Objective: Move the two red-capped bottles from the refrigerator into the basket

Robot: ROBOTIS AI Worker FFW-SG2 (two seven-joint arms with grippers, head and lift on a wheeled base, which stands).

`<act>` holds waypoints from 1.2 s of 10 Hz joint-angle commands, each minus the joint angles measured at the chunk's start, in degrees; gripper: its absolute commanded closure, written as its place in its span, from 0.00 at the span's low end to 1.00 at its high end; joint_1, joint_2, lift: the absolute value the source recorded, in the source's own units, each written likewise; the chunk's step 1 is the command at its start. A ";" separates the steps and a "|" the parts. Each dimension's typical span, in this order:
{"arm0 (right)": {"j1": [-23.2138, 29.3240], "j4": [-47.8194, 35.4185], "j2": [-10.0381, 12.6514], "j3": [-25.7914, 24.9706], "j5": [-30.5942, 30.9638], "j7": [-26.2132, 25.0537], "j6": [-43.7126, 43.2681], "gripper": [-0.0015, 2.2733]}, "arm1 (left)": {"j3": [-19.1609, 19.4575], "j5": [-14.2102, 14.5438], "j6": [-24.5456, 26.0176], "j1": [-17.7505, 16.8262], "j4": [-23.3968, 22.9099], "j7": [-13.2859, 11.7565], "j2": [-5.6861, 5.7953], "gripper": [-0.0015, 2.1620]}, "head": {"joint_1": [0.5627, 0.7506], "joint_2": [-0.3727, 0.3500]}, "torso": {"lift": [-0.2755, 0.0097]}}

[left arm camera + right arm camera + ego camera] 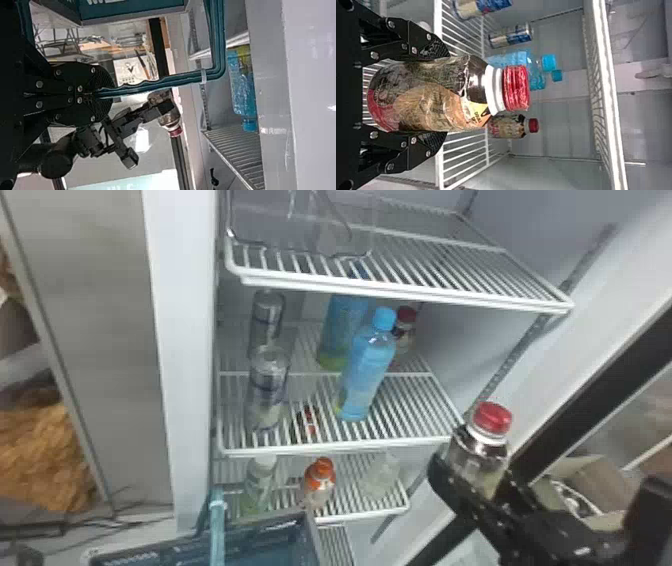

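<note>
The right gripper (442,94) holds 1 red-capped bottle (427,95) around its body, cap free — probably so its base can go first into the basket (314,540). The left gripper (107,94) is closed on the handle (158,82), I think for steadiness. The second bottle (508,127) stands inside the refrigerator, on the shelf (340,448).

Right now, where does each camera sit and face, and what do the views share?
Head view: on the head, facing forward and down into the refrigerator; right gripper shows.
Left wrist view: on that wrist, facing the basket's handle; left gripper and right arm show.
Right wrist view: on that wrist, facing the shelves; right gripper shows.
All share the held red-capped bottle.
</note>
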 commanded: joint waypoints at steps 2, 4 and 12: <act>4.32 -5.07 0.65 -2.32 -1.70 2.02 8.10 0.56 | 0.30 -0.01 -0.08 0.25 0.00 0.00 0.00 0.56 | 0.70 0.03 | 0.97; 4.60 -5.91 1.08 -2.89 -1.59 5.18 14.28 0.56 | 0.19 -0.01 -0.08 0.25 0.00 0.00 0.00 0.56 | 0.70 0.03 | 0.97; -2.01 -2.54 0.56 0.77 1.50 16.52 31.86 0.56 | -1.18 0.45 0.20 -0.73 0.00 0.96 0.27 0.56 | 0.70 0.03 | 0.97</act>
